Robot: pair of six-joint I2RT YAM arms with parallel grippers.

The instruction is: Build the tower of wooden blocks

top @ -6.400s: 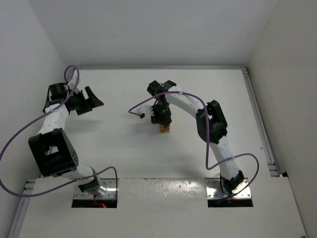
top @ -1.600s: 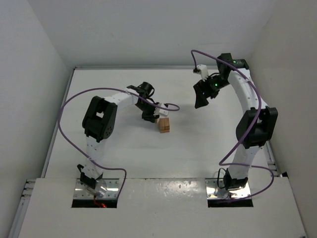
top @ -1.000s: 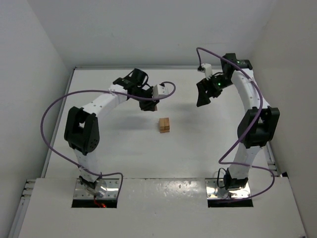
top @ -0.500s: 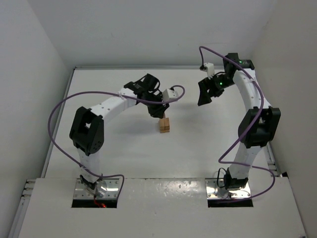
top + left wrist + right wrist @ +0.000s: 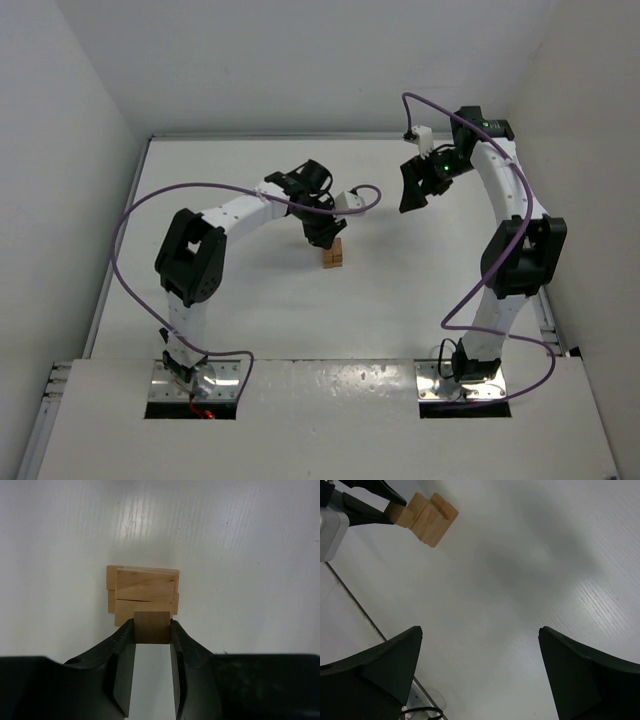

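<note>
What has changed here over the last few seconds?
The right gripper, which was over the tower six seconds ago, has swung away to the far right and hangs open. The left gripper came in from the left side, backed off briefly, and is now over the tower, shut on a wood block. The tower has kept its spot on the table.

We see the tower [image 5: 333,257] standing on the worktop [image 5: 250,300] near its middle. Our left pincer [image 5: 152,623] hangs right above it, with a block [image 5: 152,631] between its fingers. In the left wrist view that block sits over the tower's near edge, and we cannot tell whether the two touch. Our right pincer [image 5: 410,195] is well apart from the tower, to its right and farther back, above the worktop, fingers spread.
</note>
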